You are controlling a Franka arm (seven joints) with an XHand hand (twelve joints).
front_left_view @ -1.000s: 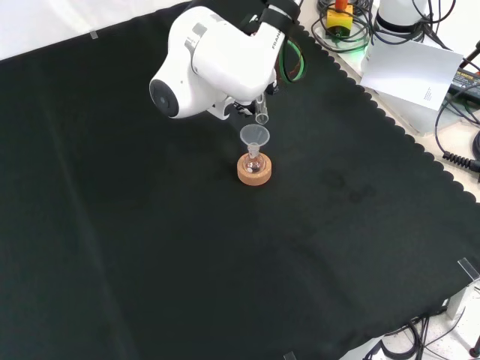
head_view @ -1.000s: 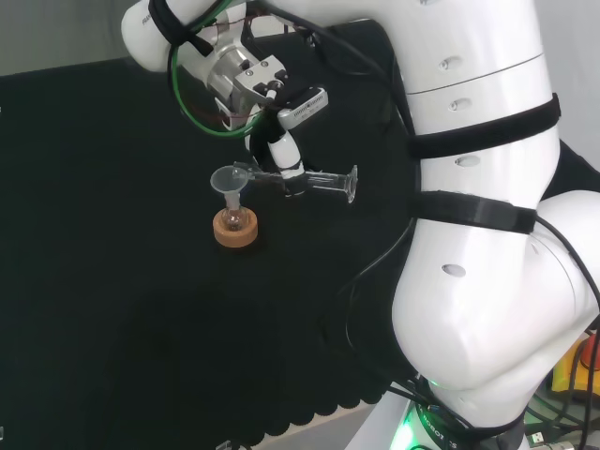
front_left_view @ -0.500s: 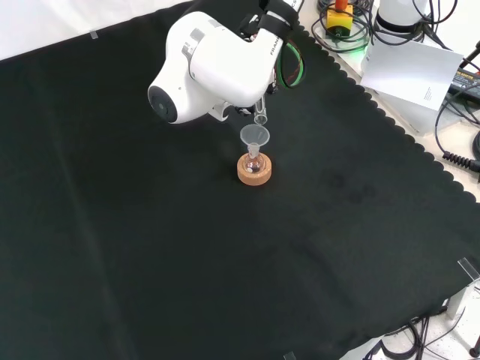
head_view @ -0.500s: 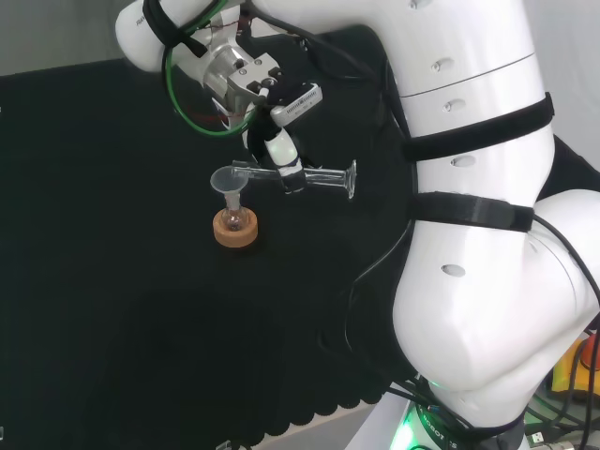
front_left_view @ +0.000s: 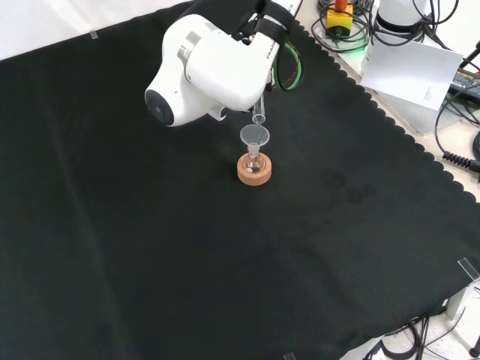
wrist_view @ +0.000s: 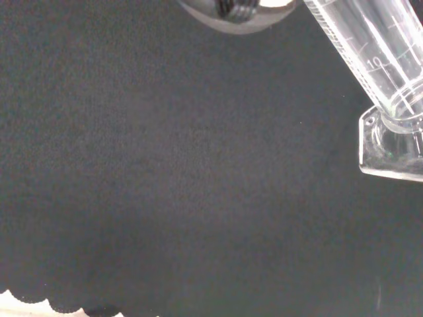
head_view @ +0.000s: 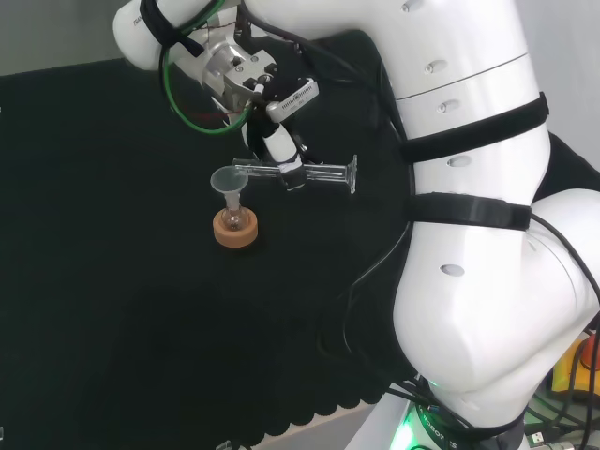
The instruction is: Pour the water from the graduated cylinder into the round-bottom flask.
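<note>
Lying level, the graduated cylinder [head_view: 298, 172] mouths toward the funnel [head_view: 227, 180].

Even, fairly bright light, no hard shadows on the black cloth [front_left_view: 150, 247].

White arm links [head_view: 478, 234] get soft glare up top, the glass cylinder [wrist_view: 377, 59] catches small highlights in the wrist view, and a blurry hand part [wrist_view: 231, 10] sits out of focus.

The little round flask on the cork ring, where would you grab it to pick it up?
By its neck, from the side, I'd guess. The round-bottom flask sits upright in the cork ring, hiding its underside, and a funnel blocks the top. The narrow neck between them is free.
</note>
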